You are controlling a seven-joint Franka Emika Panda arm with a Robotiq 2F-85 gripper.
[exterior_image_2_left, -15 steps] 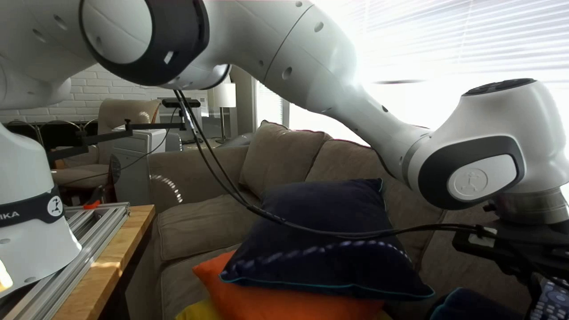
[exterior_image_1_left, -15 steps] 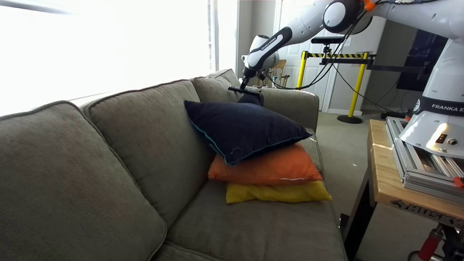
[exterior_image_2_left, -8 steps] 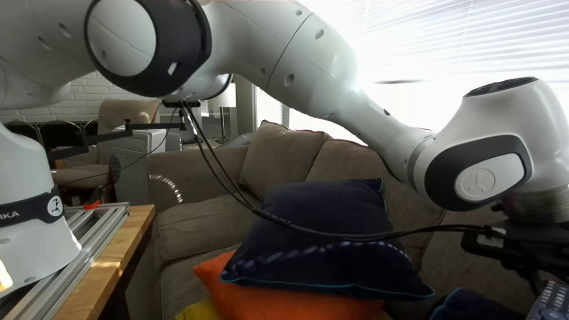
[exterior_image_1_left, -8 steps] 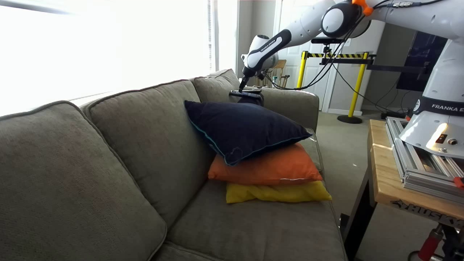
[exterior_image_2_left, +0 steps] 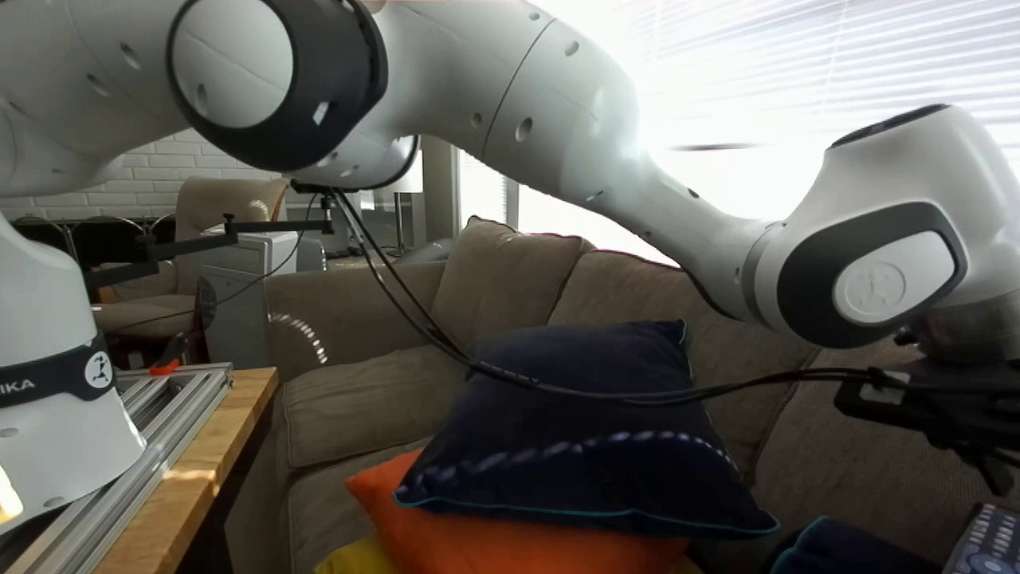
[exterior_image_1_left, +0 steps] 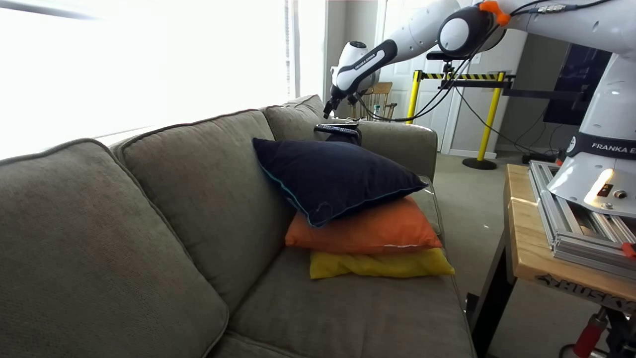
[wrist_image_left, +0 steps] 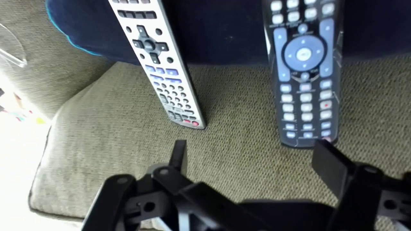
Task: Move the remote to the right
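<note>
The remote, a dark grey-black bar with pale buttons, lies face up across the edge of a navy cushion in the wrist view. In an exterior view the same remote rests flat on top of that cushion beyond the pillow stack; in an exterior view only part of the remote shows at the lower right corner. My gripper is open, with only sofa fabric between its fingers; its right finger tip overlaps the remote's near end in the picture. The gripper hangs just above the remote, apart from it.
A silver remote lies left of the dark one on the same cushion. A large navy pillow sits on orange and yellow pillows on the sofa. Cables droop from the arm above the stack.
A second ago the gripper was shut on the remote, holding it tilted. The remote then settled flat on the cushion, the jaws opened, and the gripper rose away from it.
</note>
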